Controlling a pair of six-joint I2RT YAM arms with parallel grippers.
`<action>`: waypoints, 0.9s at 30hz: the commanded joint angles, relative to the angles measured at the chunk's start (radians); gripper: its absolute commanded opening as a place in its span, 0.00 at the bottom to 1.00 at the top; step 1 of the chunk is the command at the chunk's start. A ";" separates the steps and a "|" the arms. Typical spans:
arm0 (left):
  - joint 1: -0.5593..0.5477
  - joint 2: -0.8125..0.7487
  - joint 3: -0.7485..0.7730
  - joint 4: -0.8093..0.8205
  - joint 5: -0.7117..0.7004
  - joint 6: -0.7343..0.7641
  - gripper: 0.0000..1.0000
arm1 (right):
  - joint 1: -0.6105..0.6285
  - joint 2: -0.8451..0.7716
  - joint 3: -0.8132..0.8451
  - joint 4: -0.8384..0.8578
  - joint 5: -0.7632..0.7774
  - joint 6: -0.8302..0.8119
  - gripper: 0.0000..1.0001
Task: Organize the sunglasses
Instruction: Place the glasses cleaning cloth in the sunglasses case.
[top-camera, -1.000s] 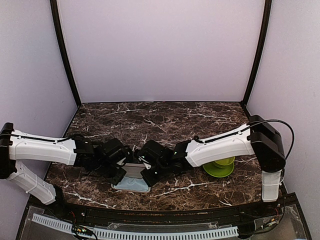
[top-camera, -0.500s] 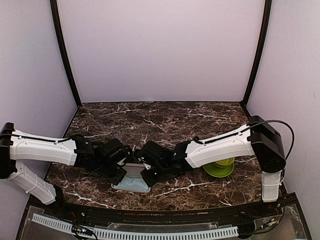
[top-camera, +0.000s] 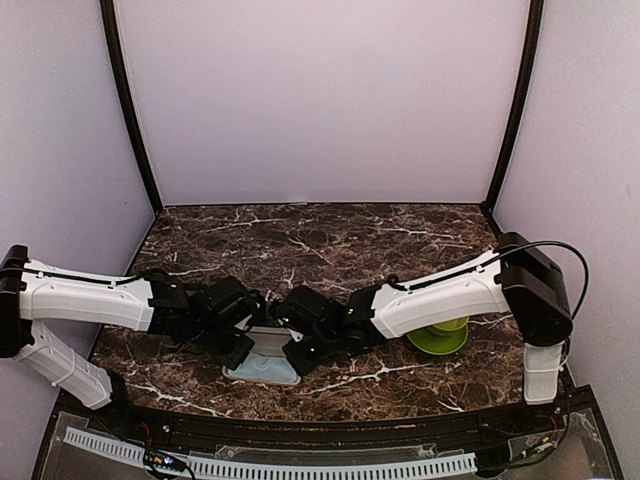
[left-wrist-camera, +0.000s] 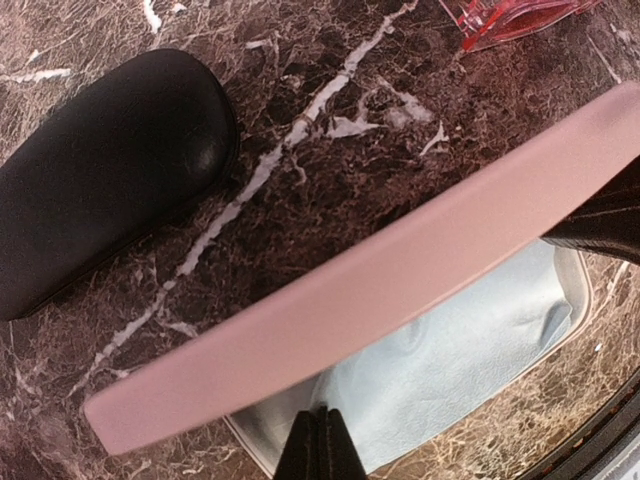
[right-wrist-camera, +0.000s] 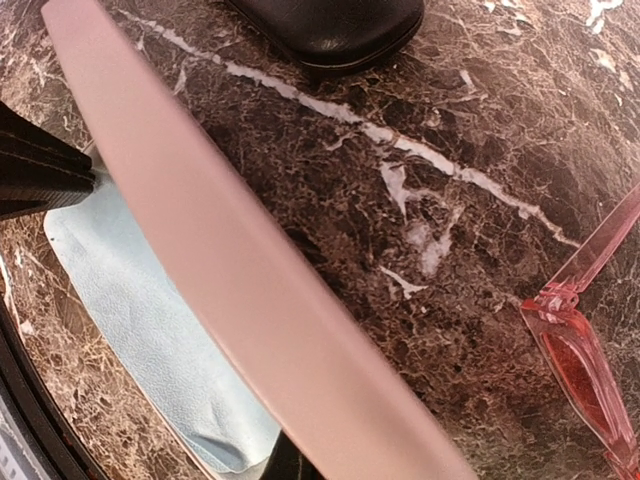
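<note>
The dark marble tabletop (top-camera: 300, 240) holds everything. A pink case (left-wrist-camera: 350, 290) sits open on it, right in front of both end effectors, with its lid standing up. The left end effector (left-wrist-camera: 319, 428) is pinched tight just inside the case's rim. The right end effector (right-wrist-camera: 290, 462) is at the other end of the case, also shut. A black case (left-wrist-camera: 100, 200) lies closed, past the lid and to the left end effector's left. A light blue cloth (left-wrist-camera: 450, 350) lies inside the pink case, just ahead of the left fingers. The red-pink sunglasses (right-wrist-camera: 585, 370) lie on the tabletop, past the lid, off to the right end effector's right.
</note>
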 joint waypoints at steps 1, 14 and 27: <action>-0.001 -0.007 -0.011 0.011 0.000 -0.007 0.00 | 0.016 -0.046 -0.010 0.013 0.020 0.005 0.00; -0.019 0.037 0.000 -0.005 -0.032 -0.020 0.04 | 0.019 -0.038 -0.003 0.002 0.023 -0.001 0.00; -0.051 0.054 0.021 -0.034 -0.074 -0.050 0.19 | 0.020 -0.043 0.009 -0.019 0.028 -0.005 0.14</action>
